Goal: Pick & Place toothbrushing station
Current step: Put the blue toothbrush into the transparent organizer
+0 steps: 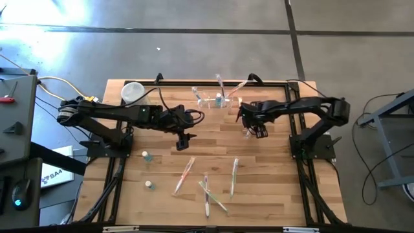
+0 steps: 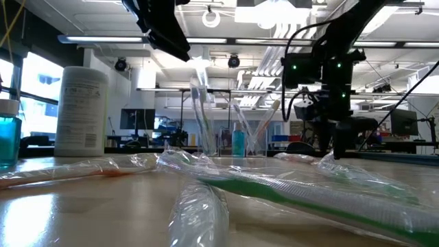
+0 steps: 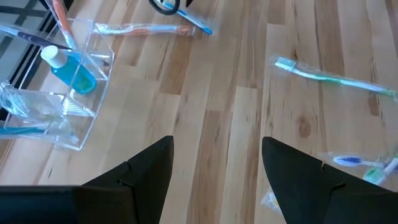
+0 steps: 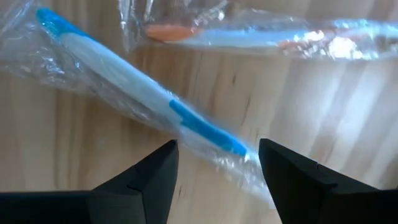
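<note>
- The wooden table [image 1: 272, 194] carried everything, and I place the rest against the toothbrushing station [image 1: 217, 100], the clear holder that stood near the table's far edge, about midway across.
- The white canister [image 1: 132, 92] stood well to the left of the station, by the far left corner.
- My left gripper [image 1: 183, 141] hung above the boards on the near-left side of the station, apart from it. Its fingers [image 3: 149, 171] were spread wide with only bare wood between them, and it held nothing.
- My right gripper [image 1: 260, 132] was down low, just to the near-right of the station. Its fingers [image 4: 152, 177] stood apart over a plastic-wrapped blue and white toothbrush [image 4: 137, 87]. I could not tell whether they touched the wrapper, and they had not closed on it.
- A second wrapped brush with orange on it [image 4: 249, 34] lay just past the blue one.
- The station held a small blue bottle [image 3: 69, 68] and several upright brushes.
- More wrapped toothbrushes [image 1: 210, 184] lay scattered well to the near side of the station.
- Two small bottles [image 1: 147, 170] stood on the near-left side, far from the station.
</note>
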Motion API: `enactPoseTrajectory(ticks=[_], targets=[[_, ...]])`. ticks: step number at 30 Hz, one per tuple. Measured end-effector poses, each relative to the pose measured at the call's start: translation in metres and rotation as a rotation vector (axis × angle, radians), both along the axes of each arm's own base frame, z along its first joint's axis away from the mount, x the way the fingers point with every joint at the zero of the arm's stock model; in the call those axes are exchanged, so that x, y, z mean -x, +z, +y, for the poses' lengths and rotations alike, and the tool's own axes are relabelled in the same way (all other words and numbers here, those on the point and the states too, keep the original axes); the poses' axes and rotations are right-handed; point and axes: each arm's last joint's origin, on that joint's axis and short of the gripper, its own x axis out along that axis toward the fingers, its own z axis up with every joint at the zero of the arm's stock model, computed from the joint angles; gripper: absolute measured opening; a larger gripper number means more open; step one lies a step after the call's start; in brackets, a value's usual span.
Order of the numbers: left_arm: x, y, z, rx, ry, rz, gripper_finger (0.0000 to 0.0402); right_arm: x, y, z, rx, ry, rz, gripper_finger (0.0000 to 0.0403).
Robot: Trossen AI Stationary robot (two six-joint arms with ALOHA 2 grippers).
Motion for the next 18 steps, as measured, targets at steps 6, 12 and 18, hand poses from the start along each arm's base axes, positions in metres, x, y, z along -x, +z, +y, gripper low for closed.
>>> enactPoseTrajectory(ticks=[6, 12, 18], targets=[[0.000, 0.000, 0.000, 0.000, 0.000, 0.006, 0.0242, -0.007, -0.011, -0.002, -0.003, 0.085, 0.023, 0.0216], [0.001, -0.001, -0.001, 0.018, -0.019, 0.012, 0.0242, -0.008, -0.020, -0.002, -0.060, 0.105, 0.052, 0.0209], [0.001, -0.001, -0.001, 0.031, -0.033, 0.011, 0.0242, -0.006, -0.021, 0.000, -0.126, 0.062, 0.039, 0.0157]])
